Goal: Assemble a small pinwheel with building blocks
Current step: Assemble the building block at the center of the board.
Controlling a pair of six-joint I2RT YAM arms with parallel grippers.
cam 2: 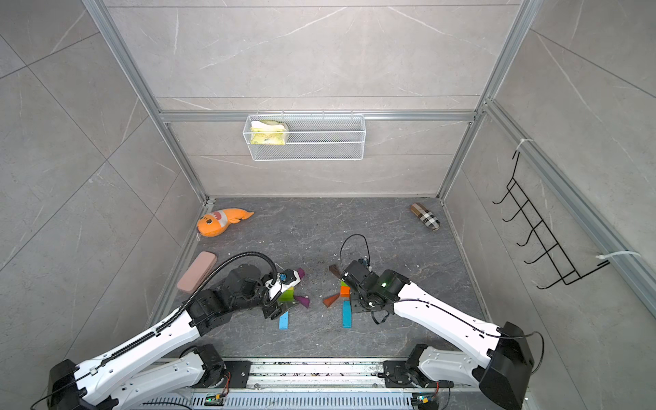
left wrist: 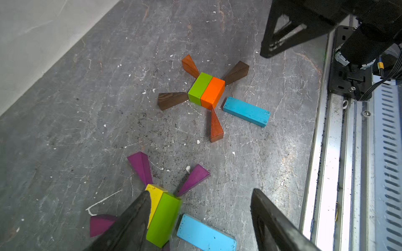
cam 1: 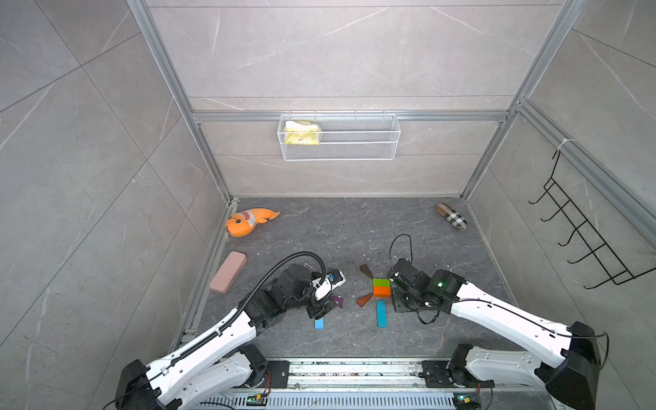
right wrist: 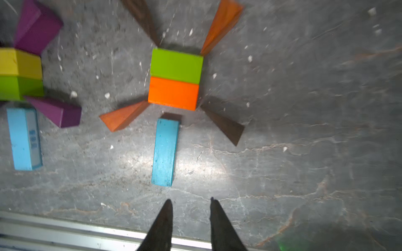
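- The left hand (left wrist: 200,192) is spread over the nearer pinwheel and pinches nothing. In the left wrist view one of its fingers (left wrist: 130,217) crosses the yellow brick (left wrist: 155,195); we cannot tell whether it touches. The other finger is well clear of the light-blue bar (left wrist: 204,234).
- We judge this the main risk: if that hand closes or drops where it is, the finger would shove the yellow brick and the green brick (left wrist: 163,219) beside it sideways. The purple wedges (left wrist: 141,167) meet that hub only by their tips, so the spokes would break apart.
- The right hand (right wrist: 189,200) has its fingers nearly together, with a narrow gap and nothing between them. It sits above the table just right of the green and orange hub. A low leftward move would knock the orange brick (right wrist: 174,92) and scatter the brown and orange wedges (right wrist: 224,128).
- Both pinwheels lie flat on the tabletop (cam 1: 355,230), between the two arms.
- In a top view the left arm hides nearly all of the purple pinwheel, leaving one of the purple wedges (cam 1: 336,301) and an end of the bar. The left wrist view gives us the hub and the finger across it.
- Both wrist views show the small gap between blue bar and orange brick, and the dark wedge that the right arm covers from above.
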